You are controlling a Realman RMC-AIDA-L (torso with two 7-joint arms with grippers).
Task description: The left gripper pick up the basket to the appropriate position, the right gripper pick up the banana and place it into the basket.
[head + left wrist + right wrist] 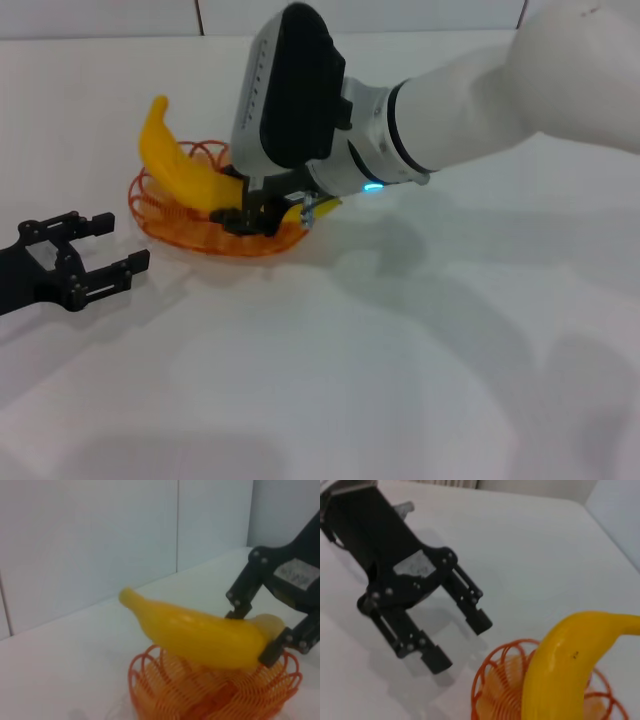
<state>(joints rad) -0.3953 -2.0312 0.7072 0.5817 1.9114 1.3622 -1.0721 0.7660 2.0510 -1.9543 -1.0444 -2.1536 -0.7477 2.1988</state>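
The orange wire basket (pixel 152 216) rests on the white table left of centre. The yellow banana (pixel 178 165) is slanted above it, its far tip sticking up over the rim. My right gripper (pixel 255 214) reaches down over the basket's near right side and is opening around the banana's lower end. In the left wrist view its black fingers (pixel 239 611) are around the banana (pixel 200 635) above the basket (pixel 165 690). My left gripper (pixel 122 243) rests open on the table just left of the basket, not touching it. The right wrist view shows that left gripper (pixel 461 645) beside basket (pixel 492 680) and banana (pixel 560 670).
The white right arm (pixel 480 90) crosses from the upper right, and its wrist housing (pixel 290 90) hides part of the basket's back. A wall seam (pixel 197 15) runs along the table's far edge.
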